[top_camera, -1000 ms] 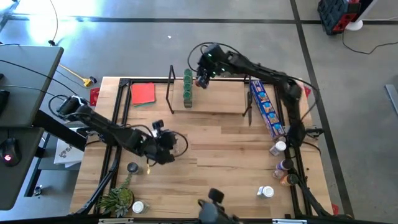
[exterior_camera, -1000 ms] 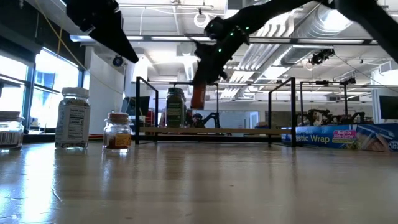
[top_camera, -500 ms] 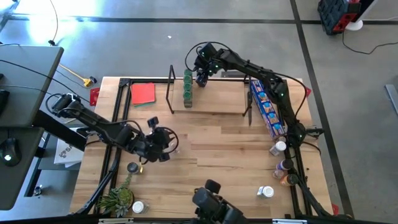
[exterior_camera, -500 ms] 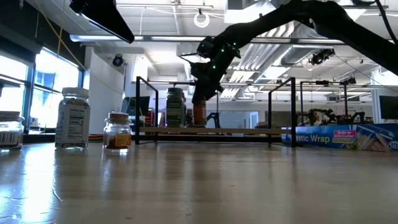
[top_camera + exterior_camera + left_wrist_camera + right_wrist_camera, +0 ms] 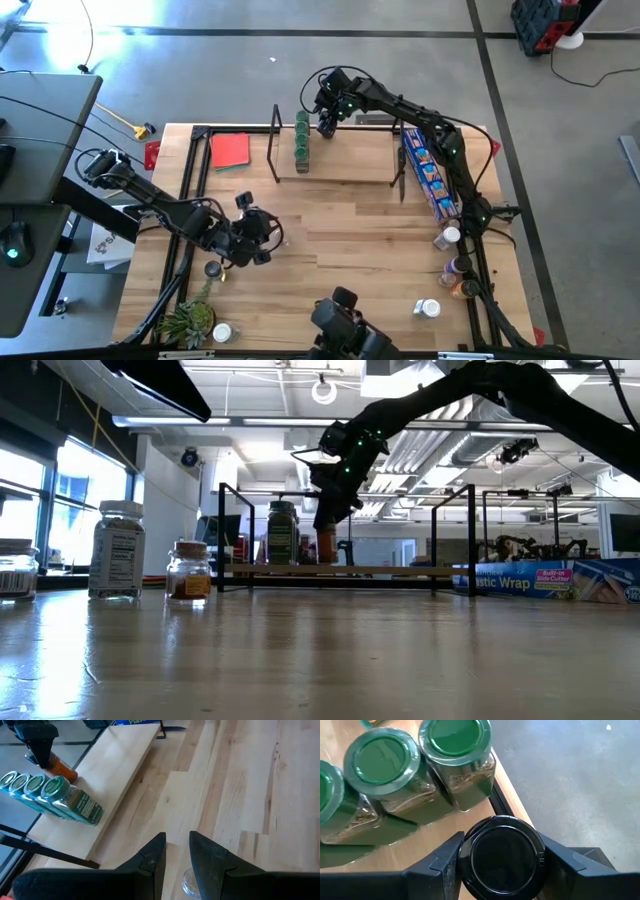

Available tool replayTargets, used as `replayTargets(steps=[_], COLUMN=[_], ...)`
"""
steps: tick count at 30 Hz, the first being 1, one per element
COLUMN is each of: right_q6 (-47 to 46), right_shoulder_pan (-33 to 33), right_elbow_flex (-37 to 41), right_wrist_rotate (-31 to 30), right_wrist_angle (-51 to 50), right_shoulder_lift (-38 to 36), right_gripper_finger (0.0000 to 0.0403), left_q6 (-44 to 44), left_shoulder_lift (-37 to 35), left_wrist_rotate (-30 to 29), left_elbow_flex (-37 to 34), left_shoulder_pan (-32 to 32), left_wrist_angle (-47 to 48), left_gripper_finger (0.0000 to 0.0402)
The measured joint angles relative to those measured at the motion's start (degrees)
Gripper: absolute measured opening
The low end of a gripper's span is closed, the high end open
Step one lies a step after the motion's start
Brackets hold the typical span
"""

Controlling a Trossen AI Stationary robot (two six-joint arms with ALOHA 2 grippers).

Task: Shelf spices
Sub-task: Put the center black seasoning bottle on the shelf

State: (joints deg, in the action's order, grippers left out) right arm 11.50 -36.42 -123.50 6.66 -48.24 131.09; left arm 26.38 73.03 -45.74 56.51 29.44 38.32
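Your left gripper (image 5: 262,238) is hovering, nearly closed and empty, over the table's (image 5: 380,250) front left. Farther back, your right gripper (image 5: 500,857) is bracketing a black-lidded jar (image 5: 501,857) standing on the shelf (image 5: 350,160) beside the green-lidded spices (image 5: 302,140); it seems to be loosening.

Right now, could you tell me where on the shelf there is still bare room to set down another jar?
The shelf board is bare from the black-lidded jar in the right gripper across to the black frame by the blue packet. Its other end is crowded: a row of green-lidded jars stands there, with that jar right beside it.
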Motion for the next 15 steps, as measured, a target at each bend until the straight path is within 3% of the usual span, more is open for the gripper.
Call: replayTargets(steps=[4,15], right_q6=[0.0,-0.5], right_shoulder_pan=[0.0,0.0], right_elbow_flex=[0.0,0.0], right_wrist_rotate=[0.0,-0.2], right_wrist_angle=[0.5,1.1], right_shoulder_lift=[0.0,1.3], right_gripper_finger=[0.0222,0.0225], left_q6=[0.0,0.0], left_shoulder_lift=[0.0,0.0], left_wrist_rotate=[0.0,0.0], left_elbow_flex=[0.0,0.0], left_shoulder_pan=[0.0,0.0], left_wrist_angle=[0.0,-0.1], left_gripper_finger=[0.008,0.008])
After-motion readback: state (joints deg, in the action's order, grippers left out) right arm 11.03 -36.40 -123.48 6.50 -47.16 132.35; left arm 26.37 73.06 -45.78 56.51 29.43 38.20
